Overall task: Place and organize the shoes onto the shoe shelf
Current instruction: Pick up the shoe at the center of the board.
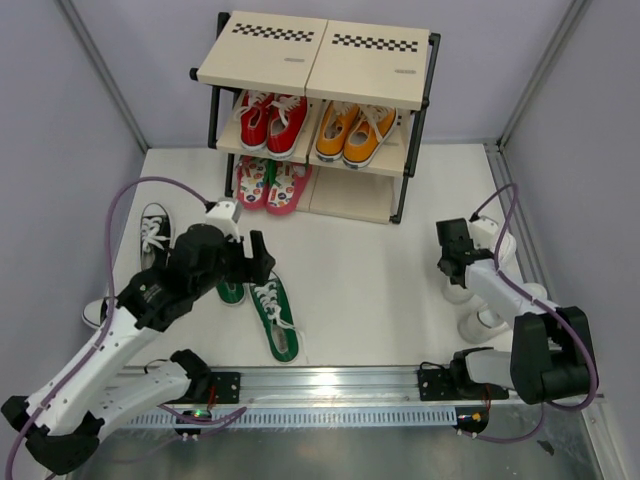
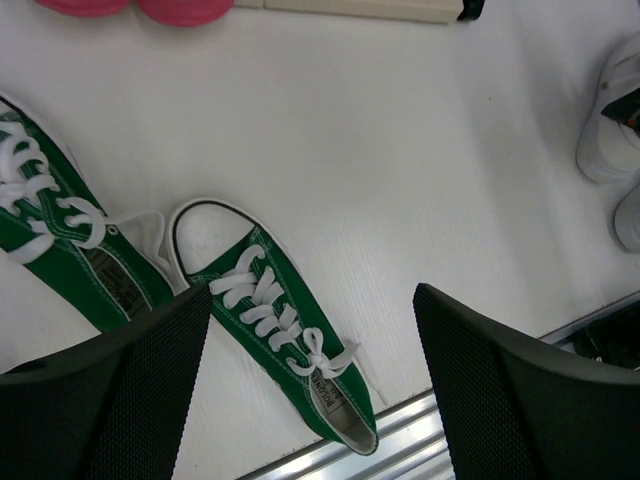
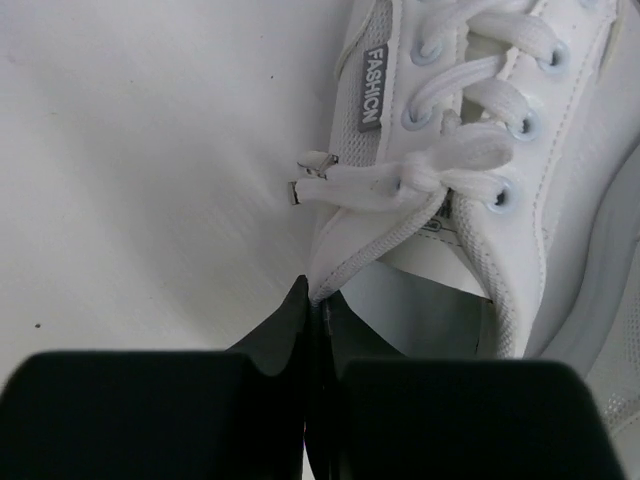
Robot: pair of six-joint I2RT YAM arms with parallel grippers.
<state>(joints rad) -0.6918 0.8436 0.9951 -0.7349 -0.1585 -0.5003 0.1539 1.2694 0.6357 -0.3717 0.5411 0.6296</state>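
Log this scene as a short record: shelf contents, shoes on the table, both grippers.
shelf: shoe shelf, far edge of table
middle tier: red pair left, orange pair right
bottom tier: pink flip-flops, left side
table, left: green sneakers, black sneakers
table, right: white shoes
left gripper: open, over a green sneaker
right gripper: shut on the opening's edge of one of the white shoes

Red lace-up pair left of orange lace-up pair, apparently apart, above white table.
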